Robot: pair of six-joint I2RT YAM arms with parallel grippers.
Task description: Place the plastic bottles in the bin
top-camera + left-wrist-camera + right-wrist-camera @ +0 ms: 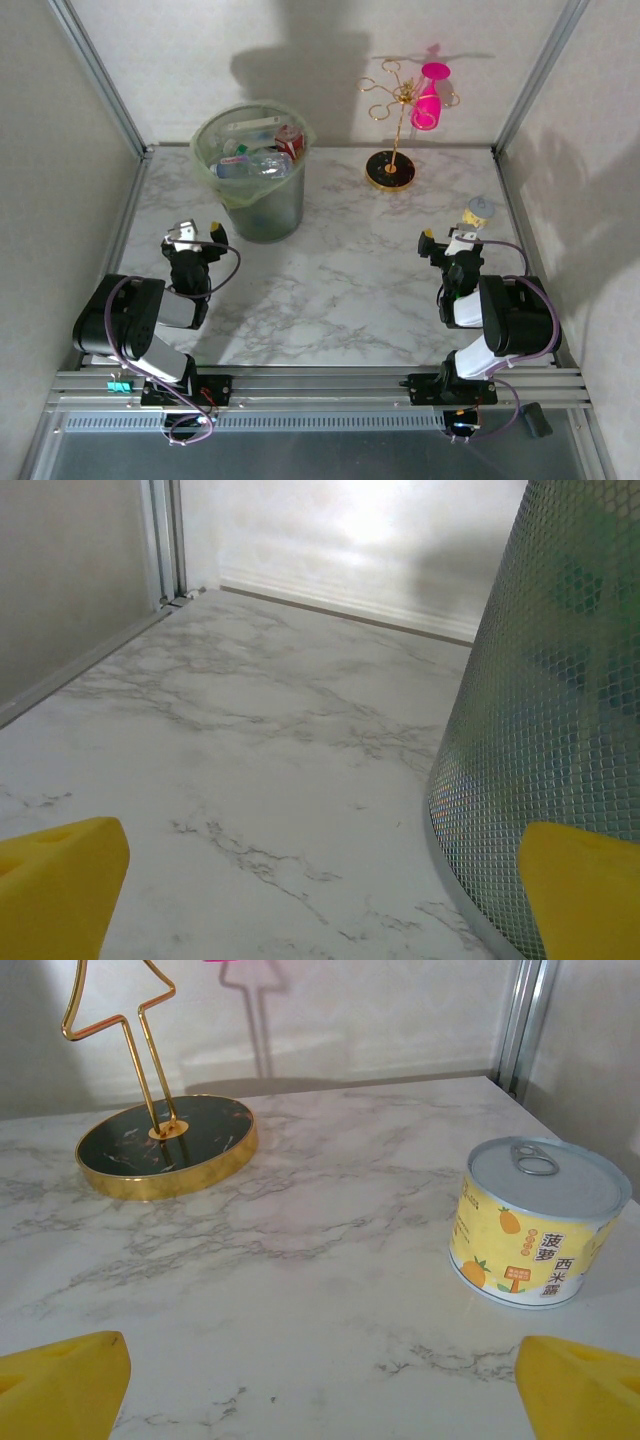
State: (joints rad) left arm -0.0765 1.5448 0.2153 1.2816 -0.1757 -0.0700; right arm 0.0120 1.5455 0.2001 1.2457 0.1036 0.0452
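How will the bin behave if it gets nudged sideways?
The bin looks like thin metal mesh and tapers downward, so it is probably light and tippy. The bottles piled near its rim likely make it top-heavy.

The whole tabletop (350,290) is taken in from above and behind the arm bases, looking down and forward to the back wall. The left wrist view is set low over the tabletop and faced toward the back left corner. The bin (560,680) is seen very close at its right edge and the left fingers (60,885) in its bottom corners. The right wrist view is likewise low and faced toward the back wall, with the stand (165,1145) and can (535,1222) near. Bin, stand and can are shared with the top view.
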